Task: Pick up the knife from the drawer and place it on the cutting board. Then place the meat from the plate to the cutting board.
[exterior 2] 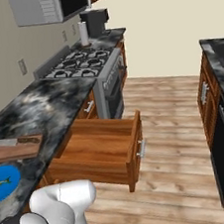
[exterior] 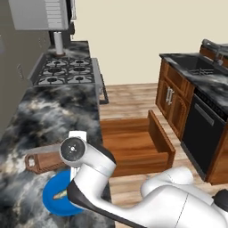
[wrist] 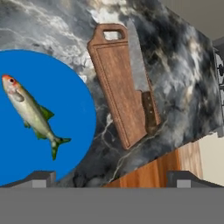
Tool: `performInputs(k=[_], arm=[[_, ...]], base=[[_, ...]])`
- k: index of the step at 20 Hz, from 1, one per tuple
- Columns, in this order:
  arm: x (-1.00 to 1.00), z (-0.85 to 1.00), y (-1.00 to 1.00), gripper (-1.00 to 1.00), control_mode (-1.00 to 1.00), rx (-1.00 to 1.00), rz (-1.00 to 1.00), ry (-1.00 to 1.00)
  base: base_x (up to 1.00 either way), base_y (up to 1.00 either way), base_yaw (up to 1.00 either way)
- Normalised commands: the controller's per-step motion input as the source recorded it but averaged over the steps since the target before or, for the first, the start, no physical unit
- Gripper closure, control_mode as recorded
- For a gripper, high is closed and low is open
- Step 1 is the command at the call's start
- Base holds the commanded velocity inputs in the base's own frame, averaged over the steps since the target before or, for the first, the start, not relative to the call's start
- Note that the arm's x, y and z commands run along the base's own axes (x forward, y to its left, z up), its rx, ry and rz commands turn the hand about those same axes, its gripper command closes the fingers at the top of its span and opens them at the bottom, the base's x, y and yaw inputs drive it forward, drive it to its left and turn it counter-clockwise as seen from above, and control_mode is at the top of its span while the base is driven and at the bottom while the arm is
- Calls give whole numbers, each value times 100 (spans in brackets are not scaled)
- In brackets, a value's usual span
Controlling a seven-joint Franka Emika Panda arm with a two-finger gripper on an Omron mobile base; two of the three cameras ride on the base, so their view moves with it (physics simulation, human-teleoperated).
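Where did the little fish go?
The fish lies on the blue plate on the dark marble counter, just beside the wooden cutting board that has the knife on it.

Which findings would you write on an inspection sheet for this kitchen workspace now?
Surface: dark marbled counter.
Job's things: knife lies along one edge of the cutting board; meat lies on the plate; drawer open.
Clutter: nothing seen.
End effector: open, holding nothing, above the counter's edge beside the plate.
Cables: nothing seen.
Surroundings: stove, dishwasher, wood floor.
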Motion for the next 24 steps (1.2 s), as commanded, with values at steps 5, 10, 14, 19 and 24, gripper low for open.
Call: performInputs(k=[5, 10, 14, 19, 24], arm=[[0, 0, 0, -100, 100, 0, 0, 0], [0, 0, 0, -100, 100, 0, 0, 0], [0, 0, 0, -100, 100, 0, 0, 0], [0, 0, 0, -100, 100, 0, 0, 0], [0, 0, 0, -100, 100, 0, 0, 0]], base=[[0, 0, 16], [4, -15, 23], [13, -31, 33], [31, -46, 37], [31, -47, 40]])
